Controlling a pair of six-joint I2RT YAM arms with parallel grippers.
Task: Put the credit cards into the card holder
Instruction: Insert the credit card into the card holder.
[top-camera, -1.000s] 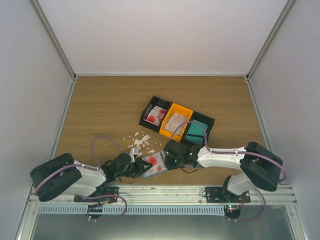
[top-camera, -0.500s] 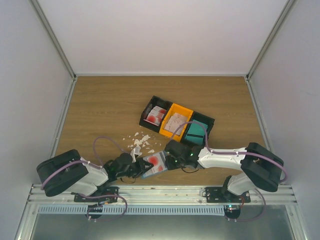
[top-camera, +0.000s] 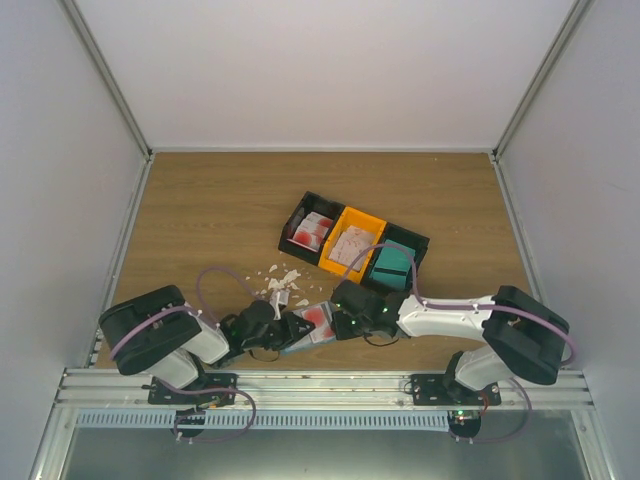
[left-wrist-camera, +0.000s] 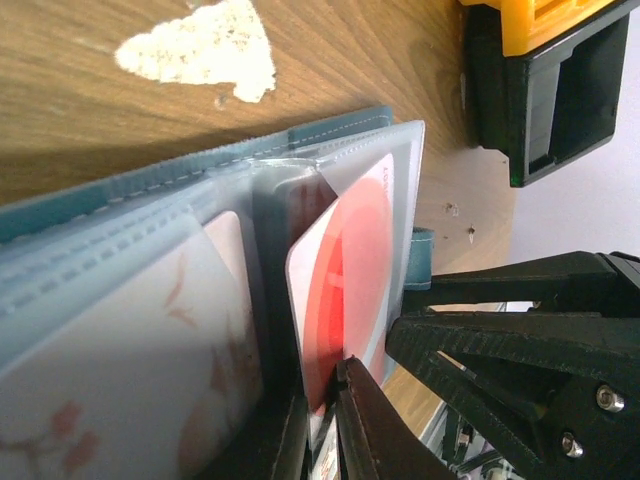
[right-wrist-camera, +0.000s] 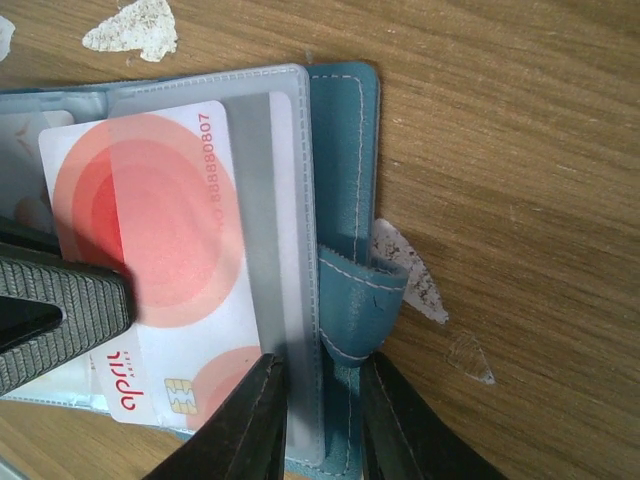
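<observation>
The dusty-blue card holder (top-camera: 300, 341) lies open on the wood between both grippers, near the table's front edge. Its clear sleeve (right-wrist-camera: 270, 200) has a white credit card (right-wrist-camera: 150, 250) with red circles partly slid into it. My left gripper (left-wrist-camera: 325, 410) is slightly open at that card's (left-wrist-camera: 345, 270) near edge, at the holder's (left-wrist-camera: 150, 185) left side. My right gripper (right-wrist-camera: 325, 410) is shut on the card holder (right-wrist-camera: 345, 160) at its stitched edge, beside the small loop. From above, the left gripper (top-camera: 288, 330) and right gripper (top-camera: 338, 322) face each other across the card (top-camera: 318, 318).
Behind the holder stands a row of bins: a black bin (top-camera: 300, 212) holding more cards, an orange bin (top-camera: 364, 217), and a black bin with a teal block (top-camera: 392, 265). White scraps (top-camera: 280, 278) litter the wood nearby, one close to the holder (right-wrist-camera: 130, 25).
My left arm's elbow has swung to the right and its gripper has pressed closer to the holder with the card. The right gripper's jaws have narrowed a little on the holder's edge.
</observation>
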